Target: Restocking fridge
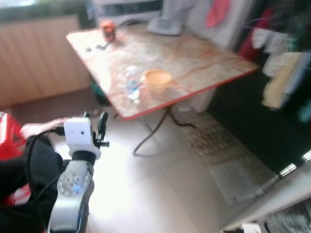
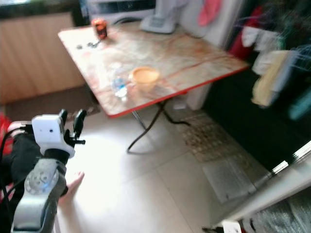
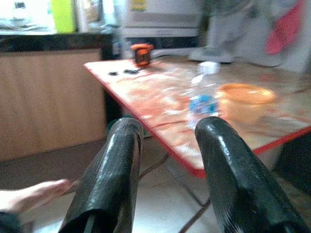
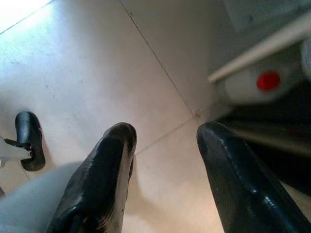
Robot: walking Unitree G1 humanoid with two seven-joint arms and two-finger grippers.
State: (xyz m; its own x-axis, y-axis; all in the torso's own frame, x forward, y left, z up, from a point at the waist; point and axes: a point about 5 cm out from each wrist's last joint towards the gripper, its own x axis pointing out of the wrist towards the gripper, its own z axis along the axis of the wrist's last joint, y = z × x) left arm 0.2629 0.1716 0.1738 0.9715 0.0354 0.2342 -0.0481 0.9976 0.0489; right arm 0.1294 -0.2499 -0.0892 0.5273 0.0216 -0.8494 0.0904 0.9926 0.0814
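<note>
My left gripper (image 1: pixel 95 120) is raised at the lower left, open and empty, short of the red-edged folding table (image 1: pixel 194 92). Along its fingers (image 3: pixel 116 160) I see a clear water bottle (image 3: pixel 201 104) standing on the table beside an orange bowl (image 3: pixel 245 97), with a small orange-lidded jar (image 3: pixel 142 53) at the far corner. My right gripper (image 4: pixel 165 131) hangs open over the tiled floor, holding nothing. Near it is a white bottle with a red cap (image 4: pixel 262 82) behind a white ledge. The head views are blurred.
A person sits at my left on a red stool (image 1: pixel 6 131), with dark trousers (image 1: pixel 34 165) and a bare foot (image 2: pixel 73 184) on the floor. A fan base (image 1: pixel 167 23) stands at the table's back. Clothes (image 1: pixel 282 63) hang at the right; a white edge (image 1: pixel 272 194) crosses the lower right.
</note>
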